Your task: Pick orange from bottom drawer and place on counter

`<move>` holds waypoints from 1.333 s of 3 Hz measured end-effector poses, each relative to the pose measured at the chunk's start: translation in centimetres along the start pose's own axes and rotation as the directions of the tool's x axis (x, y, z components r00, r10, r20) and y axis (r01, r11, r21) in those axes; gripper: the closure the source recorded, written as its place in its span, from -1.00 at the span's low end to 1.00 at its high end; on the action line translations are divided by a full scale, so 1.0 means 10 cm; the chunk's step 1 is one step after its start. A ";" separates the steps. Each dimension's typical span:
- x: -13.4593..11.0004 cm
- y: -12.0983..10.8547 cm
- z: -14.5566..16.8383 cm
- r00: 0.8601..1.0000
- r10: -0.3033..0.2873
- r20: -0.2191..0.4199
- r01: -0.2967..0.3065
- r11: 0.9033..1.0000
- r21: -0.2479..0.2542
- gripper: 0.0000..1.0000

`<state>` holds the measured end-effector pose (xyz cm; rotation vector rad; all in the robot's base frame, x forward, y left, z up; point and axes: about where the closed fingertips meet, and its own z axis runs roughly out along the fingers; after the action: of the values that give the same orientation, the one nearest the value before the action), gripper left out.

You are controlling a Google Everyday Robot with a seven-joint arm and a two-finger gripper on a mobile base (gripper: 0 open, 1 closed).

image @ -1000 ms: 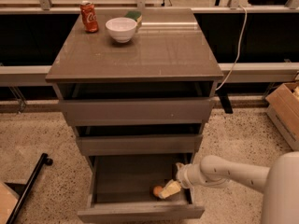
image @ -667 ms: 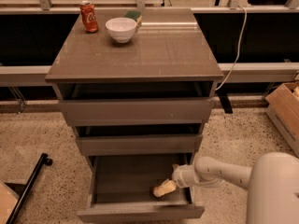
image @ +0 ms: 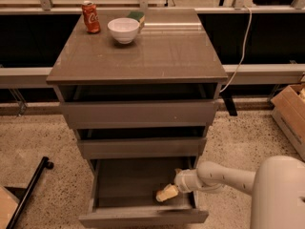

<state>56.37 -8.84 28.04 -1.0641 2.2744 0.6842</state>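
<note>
The bottom drawer [image: 133, 178] of the grey-brown cabinet is pulled out, and its plain grey inside shows. My gripper [image: 167, 193], cream-coloured at the end of the white arm [image: 214, 176], reaches in from the right and sits low near the drawer's front right corner. A sliver of the orange shows at my gripper's fingertips; the rest is hidden. The counter [image: 152, 56] is the glossy top slab above the three drawers.
A red soda can [image: 90, 17], a white bowl [image: 124, 30] and a green sponge [image: 137, 16] stand at the counter's back left. The two upper drawers stand slightly open. A cardboard box [image: 290, 113] is on the floor at right, a black bar [image: 28, 190] at left.
My gripper has shifted slightly left inside the bottom drawer. More of my white arm body shows at the lower right than a second ago.
</note>
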 end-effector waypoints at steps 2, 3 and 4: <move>0.17 -0.08 0.61 0.997 0.069 0.042 -0.068 0.997 -0.036 -1.00; 0.39 -0.06 1.08 0.992 0.129 0.013 -0.127 0.987 -0.100 -1.00; 0.52 -0.03 1.34 0.987 0.159 -0.021 -0.160 0.980 -0.116 -1.00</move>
<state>57.07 -3.25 14.84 -0.9467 2.3728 0.8886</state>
